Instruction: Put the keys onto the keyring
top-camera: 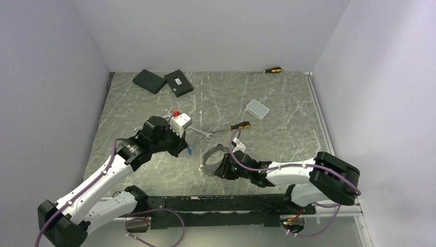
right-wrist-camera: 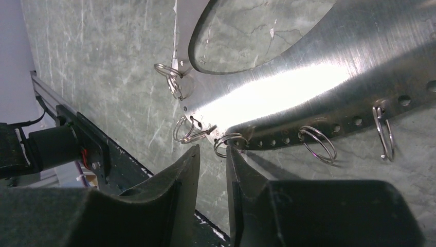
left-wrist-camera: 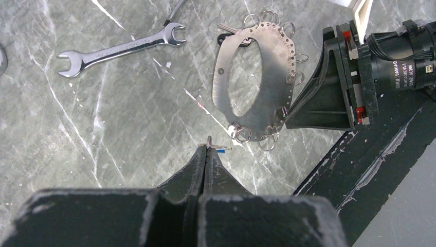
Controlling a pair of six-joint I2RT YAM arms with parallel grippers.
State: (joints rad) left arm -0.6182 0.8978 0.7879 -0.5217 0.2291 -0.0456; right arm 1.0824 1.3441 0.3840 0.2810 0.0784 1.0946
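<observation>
The keyring [left-wrist-camera: 280, 56] is a flat steel oval plate with an open middle, lying on the table, with several small split rings hung in holes round its rim. In the top view the keyring [top-camera: 210, 157] lies between the two arms. My left gripper [left-wrist-camera: 207, 148] is shut on a small thin key [left-wrist-camera: 222, 150] with a blue mark, held high above the table; in the top view this gripper [top-camera: 187, 149] sits left of the plate. My right gripper [right-wrist-camera: 212, 149] is open with a narrow gap, and its right fingertip touches a split ring [right-wrist-camera: 230, 140] on the plate's edge [right-wrist-camera: 288, 92]. A silver spanner [left-wrist-camera: 121, 49] lies apart.
A yellow-and-black screwdriver [top-camera: 239, 125] lies just past the spanner [top-camera: 201, 133], and another [top-camera: 272, 69] lies by the back wall. A white box [top-camera: 257, 108] and two black pads [top-camera: 149, 81] sit further back. A black rail [top-camera: 221, 203] runs along the near edge.
</observation>
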